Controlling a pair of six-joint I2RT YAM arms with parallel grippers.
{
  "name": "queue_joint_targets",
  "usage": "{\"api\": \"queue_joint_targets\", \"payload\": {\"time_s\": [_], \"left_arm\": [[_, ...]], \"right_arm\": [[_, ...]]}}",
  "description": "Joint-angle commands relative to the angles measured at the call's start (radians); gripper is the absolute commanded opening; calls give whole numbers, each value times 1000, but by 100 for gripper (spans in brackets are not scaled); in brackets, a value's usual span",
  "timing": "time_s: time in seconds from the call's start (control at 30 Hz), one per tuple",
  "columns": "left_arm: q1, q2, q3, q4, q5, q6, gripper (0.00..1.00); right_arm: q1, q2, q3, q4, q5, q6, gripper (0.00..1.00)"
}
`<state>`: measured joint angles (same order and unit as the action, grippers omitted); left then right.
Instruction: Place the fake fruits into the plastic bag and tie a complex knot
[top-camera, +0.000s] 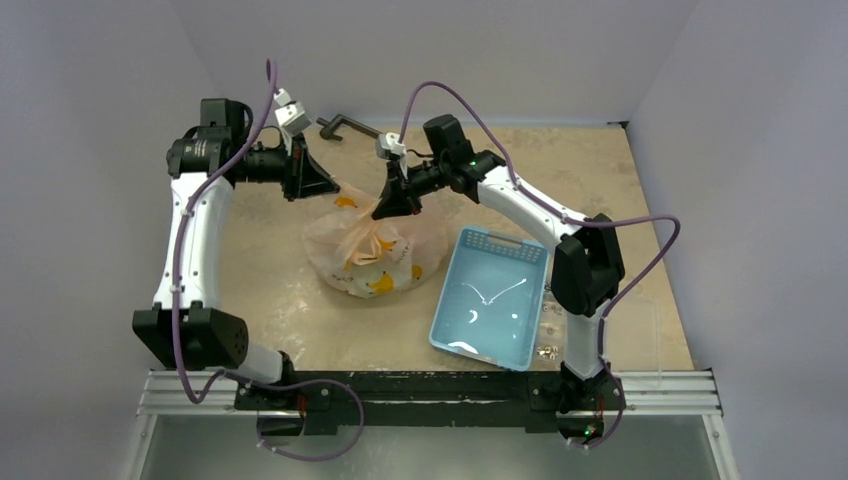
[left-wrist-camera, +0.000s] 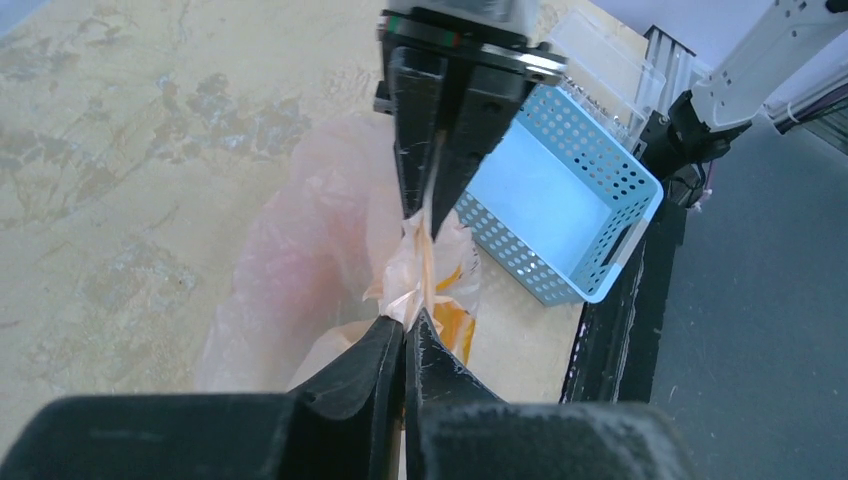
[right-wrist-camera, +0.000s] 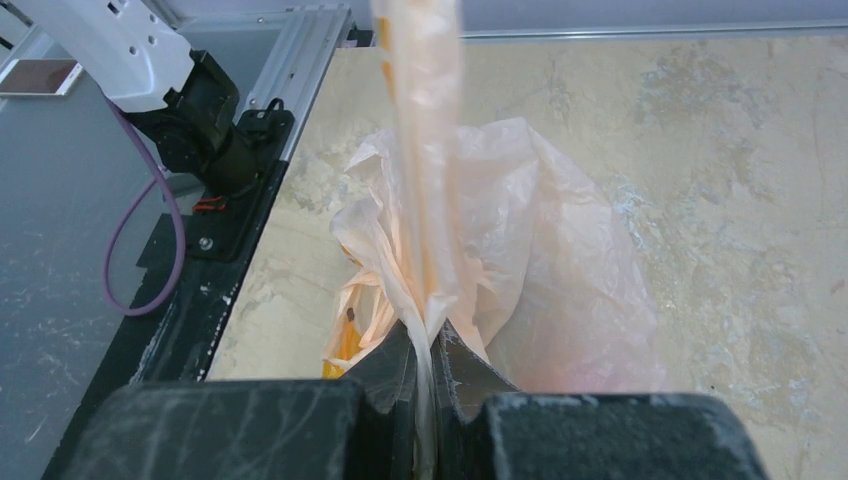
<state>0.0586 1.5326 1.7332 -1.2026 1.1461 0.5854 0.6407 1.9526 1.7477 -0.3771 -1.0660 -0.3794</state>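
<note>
The plastic bag (top-camera: 375, 255) sat bulging and crinkled before me, translucent pale orange with darker orange marks, its top gathered upward into one taut strip.

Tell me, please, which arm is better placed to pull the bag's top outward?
Probably left: the left gripper is shut on the plastic bag's top, away from the blue basket; the right gripper, also shut on it, sits beside that basket.

Looking like a robotics lab test cell. Left arm (top-camera: 190, 240) and right arm (top-camera: 530, 205) sitting bolted to an aluminium rail (top-camera: 670, 390) at the near edge of a mottled beige table (top-camera: 270, 300). Plain pale walls (top-camera: 450, 50) boxing it in left, far and right. Purple cables (top-camera: 270, 85) hanging loose off the arms.
</note>
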Motion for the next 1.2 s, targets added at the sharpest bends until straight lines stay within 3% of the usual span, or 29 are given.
{"api": "queue_joint_targets", "payload": {"time_s": [0.0,0.13,0.27,0.43,0.6,0.97,1.03,1.1,1.17], "left_arm": [[-12,-177,-85,119,35,-79,0],[-141,-265,-235,37,-48,2,0],[-266,-392,-542,357,-236,-217,0],[-362,-395,-727,548,-428,-238,0],[-396,-291,-793,719,-705,-321,0],[-384,-107,-797,1002,-1023,-348,0],[-354,-88,-764,1016,-980,-356,0],[-308,-97,-724,949,-723,-344,0],[-309,-131,-719,853,-558,-265,0]], "right_arm": [[-20,12,-14,-34,8,7,0],[-29,26,-3,47,3,140,0],[-36,24,-11,148,-2,297,0],[-43,-5,-45,201,11,387,0],[-46,-38,-77,257,5,471,0],[-46,-61,-118,363,32,589,0],[-46,-60,-128,410,41,618,0],[-46,-58,-127,412,62,617,0],[-46,-63,-133,414,102,608,0]]}}
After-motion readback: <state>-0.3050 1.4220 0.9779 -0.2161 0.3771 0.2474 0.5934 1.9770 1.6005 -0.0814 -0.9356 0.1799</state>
